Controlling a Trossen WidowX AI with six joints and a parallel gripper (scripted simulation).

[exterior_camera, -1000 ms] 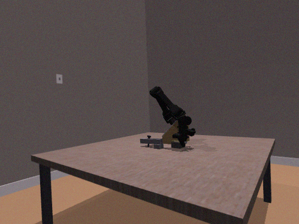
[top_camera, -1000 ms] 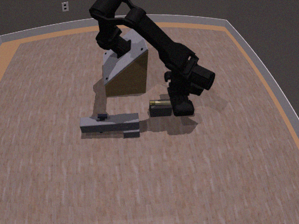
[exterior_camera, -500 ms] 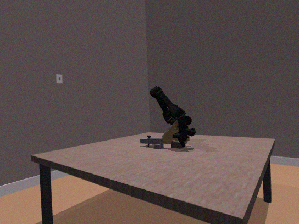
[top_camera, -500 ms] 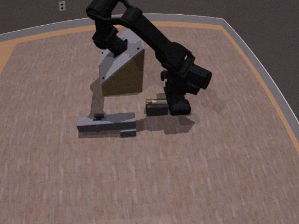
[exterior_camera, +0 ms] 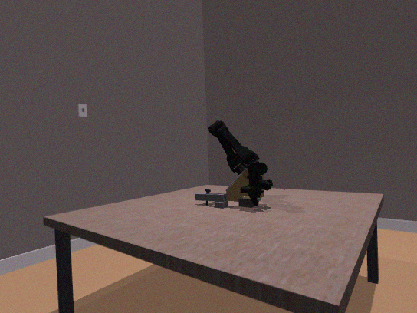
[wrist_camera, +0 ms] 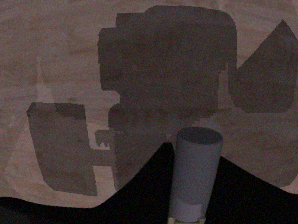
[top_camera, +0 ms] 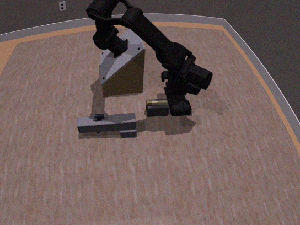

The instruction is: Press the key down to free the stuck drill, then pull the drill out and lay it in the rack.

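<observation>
1. Pinching the brass-ended drill (top_camera: 157, 102) (wrist_camera: 196, 172) in the hand (top_camera: 180, 107) (exterior_camera: 255, 201) (wrist_camera: 180, 151), over the rack (top_camera: 157, 111) (exterior_camera: 245, 202) in the top view.
2. Seeing the key (top_camera: 98, 117) (exterior_camera: 208, 191) standing through the grey bar (top_camera: 110, 125) (exterior_camera: 210, 197), toward eight o'clock from the hand.

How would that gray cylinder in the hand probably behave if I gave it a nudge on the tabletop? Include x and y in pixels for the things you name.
The gray cylinder (wrist_camera: 197, 175) would probably roll if laid on its side, since its wall is round. It looks stiff, standing straight in the hand (top_camera: 180, 110) (exterior_camera: 256, 202) (wrist_camera: 195, 150) with no visible bend. Its smooth-looking wall might be slippery.
</observation>
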